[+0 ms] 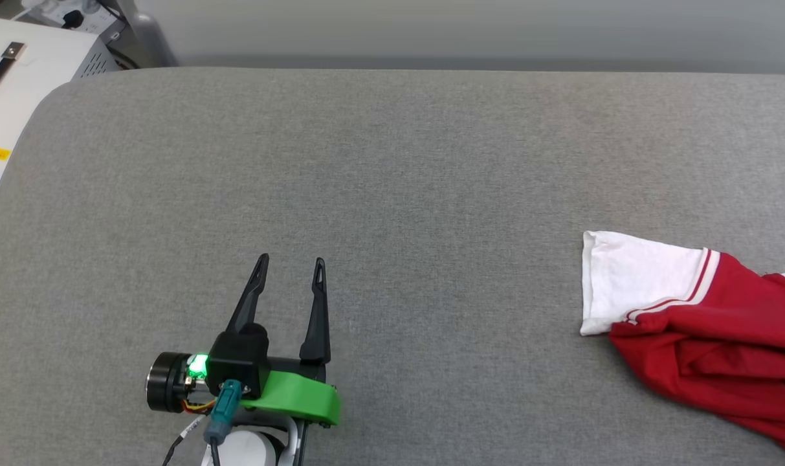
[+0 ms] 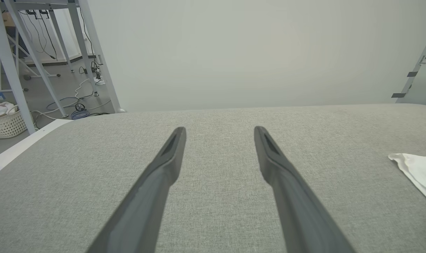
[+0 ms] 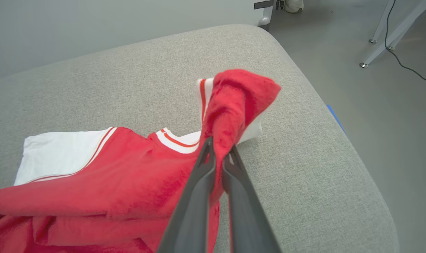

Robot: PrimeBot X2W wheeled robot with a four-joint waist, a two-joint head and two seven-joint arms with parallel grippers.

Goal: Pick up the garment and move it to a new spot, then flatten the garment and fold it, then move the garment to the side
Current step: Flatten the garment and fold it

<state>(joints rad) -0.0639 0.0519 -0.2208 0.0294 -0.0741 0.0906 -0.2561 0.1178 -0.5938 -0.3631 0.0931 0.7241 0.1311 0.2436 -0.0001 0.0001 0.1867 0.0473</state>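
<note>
- Garment [image 1: 709,336]: rumpled at table's [image 1: 392,162] right end, white sleeve [image 1: 631,278] flat toward table centre.
- R gripper [image 3: 220,144]: clamped on raised red fold [image 3: 241,95].
- L gripper [image 1: 290,259]: fingers apart, empty, over table's near-left.
- Prob. light, soft, floppy; will drape. Best held at shoulders/hem corners.

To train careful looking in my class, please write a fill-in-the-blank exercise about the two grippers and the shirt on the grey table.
1. The right gripper is shut on a bunched piece of the ____ part of the garment.
2. The left gripper is ____, holding nothing.
3. The sleeve lying flat on the grey table is ____ in colour.
4. In the head view the garment lies on the robot's ____ side.
Missing words: red; open; white; right.
</note>
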